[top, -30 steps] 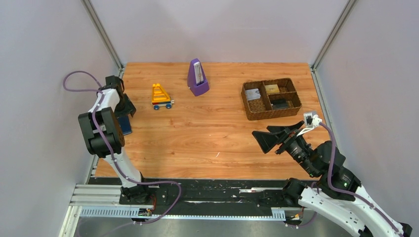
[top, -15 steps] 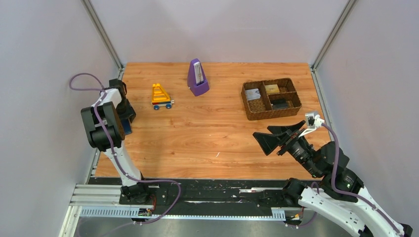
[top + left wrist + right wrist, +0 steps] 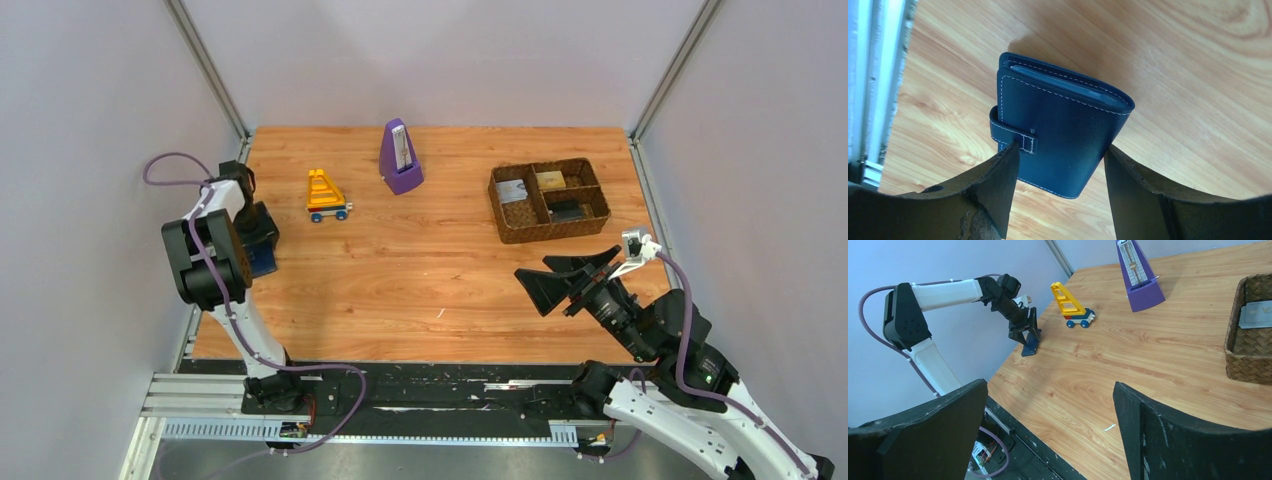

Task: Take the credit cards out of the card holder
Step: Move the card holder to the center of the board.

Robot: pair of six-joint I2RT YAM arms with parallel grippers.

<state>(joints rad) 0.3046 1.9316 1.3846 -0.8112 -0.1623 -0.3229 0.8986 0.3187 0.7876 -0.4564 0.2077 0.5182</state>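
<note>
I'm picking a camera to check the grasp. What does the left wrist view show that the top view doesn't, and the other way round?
Only the left wrist view: the wallet is closed, its strap fastened and its white stitching clear, with the left pincer closing on its two sides. Only the top view: the toy car, the metronome, the basket and the open right pincer. Both: the wallet, the left pincer and the wooden table.

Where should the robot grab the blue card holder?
Probably across its two side edges, from above, where the left end effector sits. The card holder is closed and strapped shut, so that width fits between the fingers.
</note>
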